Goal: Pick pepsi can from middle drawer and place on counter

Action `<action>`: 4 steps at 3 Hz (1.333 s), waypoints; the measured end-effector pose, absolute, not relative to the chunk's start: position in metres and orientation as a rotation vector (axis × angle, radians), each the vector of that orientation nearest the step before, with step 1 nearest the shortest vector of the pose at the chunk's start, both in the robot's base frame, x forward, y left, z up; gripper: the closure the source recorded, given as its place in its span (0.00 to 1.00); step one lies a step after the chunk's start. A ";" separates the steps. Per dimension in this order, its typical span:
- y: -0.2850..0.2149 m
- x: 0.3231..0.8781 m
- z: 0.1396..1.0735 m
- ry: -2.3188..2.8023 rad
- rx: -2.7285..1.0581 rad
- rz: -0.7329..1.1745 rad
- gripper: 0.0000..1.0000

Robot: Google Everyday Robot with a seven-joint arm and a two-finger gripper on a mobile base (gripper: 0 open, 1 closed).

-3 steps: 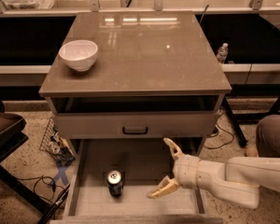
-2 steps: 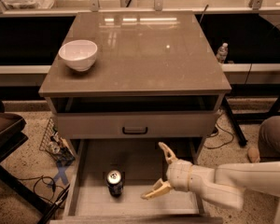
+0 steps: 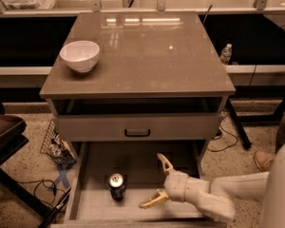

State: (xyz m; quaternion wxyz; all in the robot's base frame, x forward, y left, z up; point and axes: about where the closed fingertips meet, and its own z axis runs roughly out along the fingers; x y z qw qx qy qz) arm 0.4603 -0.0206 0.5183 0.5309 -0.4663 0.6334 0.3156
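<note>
The pepsi can (image 3: 117, 186) stands upright on the floor of the open middle drawer (image 3: 97, 207), toward its left front. My gripper (image 3: 155, 183) is open inside the drawer, a short way right of the can and not touching it. One finger (image 3: 164, 163) points up and back, the other points left along the drawer floor. The white arm reaches in from the lower right. The counter (image 3: 147, 51) spreads above, glossy grey-brown.
A white bowl (image 3: 80, 56) sits on the counter's left side. The grey drawer front with a dark handle (image 3: 137, 132) is above the open drawer. A water bottle (image 3: 225, 53) stands at right behind the cabinet. Cables and clutter (image 3: 54, 148) lie on the floor left.
My gripper has moved left inside the drawer, closer to the can. The can has not moved.
</note>
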 end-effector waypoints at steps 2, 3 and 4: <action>0.056 0.479 0.446 1.469 -1.166 0.876 0.00; 0.075 0.483 0.432 1.453 -1.180 0.907 0.00; 0.103 0.479 0.420 1.435 -1.207 0.960 0.18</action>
